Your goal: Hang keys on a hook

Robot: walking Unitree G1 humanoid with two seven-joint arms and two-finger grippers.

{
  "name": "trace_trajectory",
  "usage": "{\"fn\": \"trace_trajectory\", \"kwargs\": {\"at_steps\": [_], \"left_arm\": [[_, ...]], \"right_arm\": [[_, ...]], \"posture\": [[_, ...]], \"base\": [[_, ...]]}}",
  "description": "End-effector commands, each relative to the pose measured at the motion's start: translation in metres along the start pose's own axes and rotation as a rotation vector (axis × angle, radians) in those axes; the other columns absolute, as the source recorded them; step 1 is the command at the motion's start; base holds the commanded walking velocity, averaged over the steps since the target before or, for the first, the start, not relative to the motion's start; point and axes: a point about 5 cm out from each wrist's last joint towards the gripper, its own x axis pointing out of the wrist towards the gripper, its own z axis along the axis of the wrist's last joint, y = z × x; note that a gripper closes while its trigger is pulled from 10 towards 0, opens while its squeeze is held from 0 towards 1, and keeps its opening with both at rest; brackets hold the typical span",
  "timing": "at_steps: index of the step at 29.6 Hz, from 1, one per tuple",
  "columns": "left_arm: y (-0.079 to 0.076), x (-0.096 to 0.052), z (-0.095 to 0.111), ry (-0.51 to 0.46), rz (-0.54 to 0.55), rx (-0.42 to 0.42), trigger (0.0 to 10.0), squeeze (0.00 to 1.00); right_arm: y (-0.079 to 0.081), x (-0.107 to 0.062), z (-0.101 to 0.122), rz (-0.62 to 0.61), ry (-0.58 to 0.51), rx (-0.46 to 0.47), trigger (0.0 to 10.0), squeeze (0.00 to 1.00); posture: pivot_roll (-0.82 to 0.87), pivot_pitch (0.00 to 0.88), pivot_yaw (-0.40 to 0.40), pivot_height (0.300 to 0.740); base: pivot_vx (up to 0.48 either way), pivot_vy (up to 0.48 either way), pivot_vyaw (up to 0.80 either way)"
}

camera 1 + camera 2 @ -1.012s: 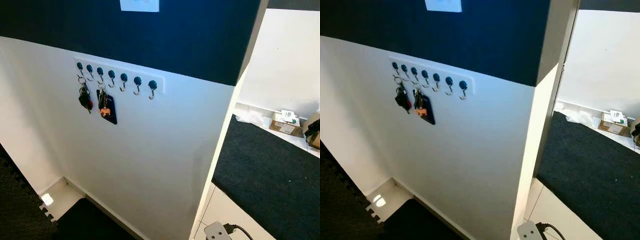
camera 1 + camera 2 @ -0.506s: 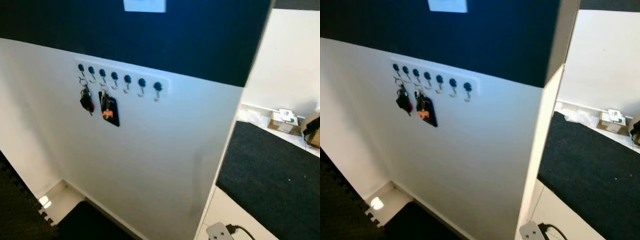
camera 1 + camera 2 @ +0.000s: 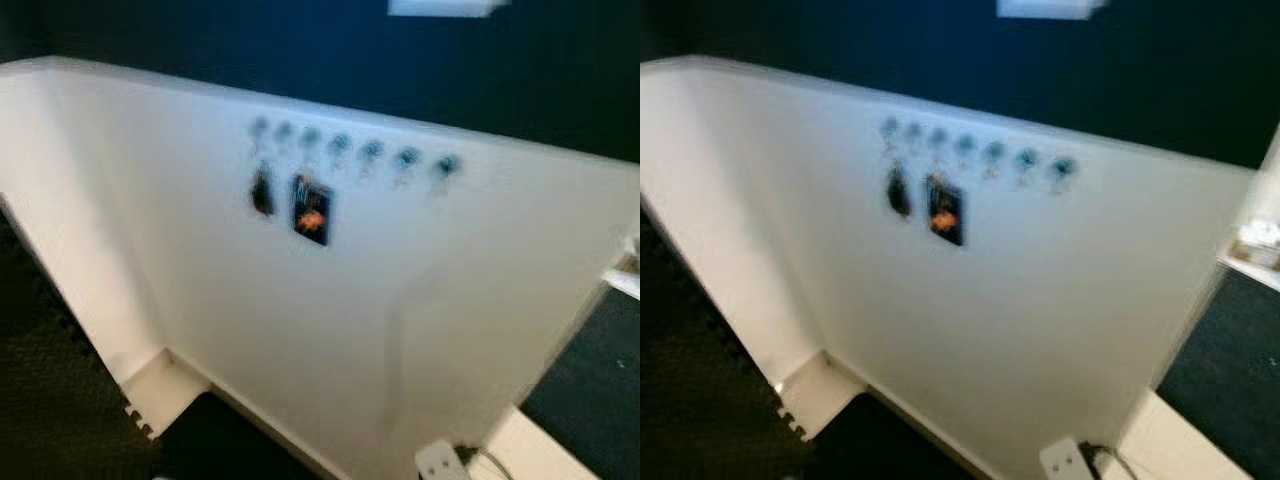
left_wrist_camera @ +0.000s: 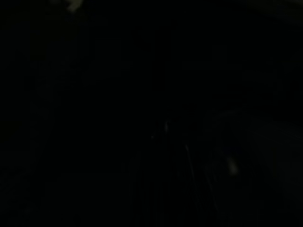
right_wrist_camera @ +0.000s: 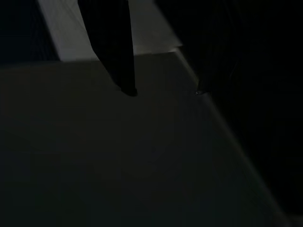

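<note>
**Two key bunches on the rack, right claw spread**

Two bunches of keys hung on the hook rack (image 3: 350, 150), a row of seven round-headed hooks on the white wall (image 3: 400, 320). The first bunch (image 3: 261, 190) was dark and hung under the hook at the robot's left end of the row. The second bunch (image 3: 311, 210) hung just beside it, two hooks further along, and carried a dark tag with an orange spot. The other hooks had nothing on them. Both head views were blurred, so finer detail of the keys could not be read.

The right gripper (image 5: 163, 91) showed in its own wrist view. Its two black fingers (image 5: 116, 47) stood apart, and nothing was between them. Beyond the fingertips lay a dim grey surface, and further ahead of them a pale strip (image 5: 94, 33). How the keys lay relative to this claw could not be told from the pictures.

The left wrist view was almost black, so the state of the left gripper could not be told.

Above the rack the wall was dark blue (image 3: 200, 40), with a white plate (image 3: 445, 7) on it. At the foot of the wall lay a dark floor mat (image 3: 60, 400), a pale floor piece (image 3: 165, 385) and a white plug block (image 3: 440, 462) with a cable.
</note>
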Motion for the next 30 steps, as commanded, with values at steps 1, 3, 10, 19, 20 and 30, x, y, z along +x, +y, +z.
{"fn": "trace_trajectory", "kwargs": {"at_steps": [1, 3, 10, 19, 20, 30], "left_arm": [[-0.0002, -0.0004, -0.0024, 0.008, 0.001, -0.008, 10.0, 0.0], [-0.0001, -0.0004, -0.0022, 0.008, 0.001, -0.008, 10.0, 0.0], [0.0003, -0.0003, -0.0019, 0.006, 0.002, -0.008, 10.0, 0.0], [0.0001, 0.0002, 0.0002, -0.003, -0.004, 0.002, 10.0, 0.0], [0.0001, 0.0002, 0.0002, -0.003, -0.004, 0.002, 10.0, 0.0], [-0.0004, 0.001, 0.0018, -0.005, -0.007, 0.009, 10.0, 0.0]], "right_arm": [[-0.0025, -0.0013, -0.0036, 0.003, 0.014, -0.02, 10.0, 0.0], [-0.0023, -0.0012, -0.0035, 0.003, 0.015, -0.02, 10.0, 0.0], [-0.0018, -0.0011, -0.0033, 0.004, 0.015, -0.019, 10.0, 0.0], [-0.0015, -0.0013, -0.0036, 0.002, 0.016, -0.018, 10.0, 0.0], [-0.0015, -0.0013, -0.0036, 0.002, 0.016, -0.018, 10.0, 0.0], [-0.0016, -0.0008, -0.0031, 0.0, 0.016, -0.014, 10.0, 0.0]], "posture": [[0.07, 0.103, 0.031, 0.74], [0.07, 0.102, 0.032, 0.74], [0.07, 0.102, 0.033, 0.74], [0.07, 0.101, 0.035, 0.74], [0.07, 0.101, 0.035, 0.74], [0.07, 0.1, 0.036, 0.74]], "base": [[0.0, 0.48, 0.0], [0.0, 0.48, 0.0], [0.0, 0.472, 0.0], [0.0, 0.043, 0.0], [0.0, 0.0, 0.0], [0.0, 0.0, 0.0]]}}
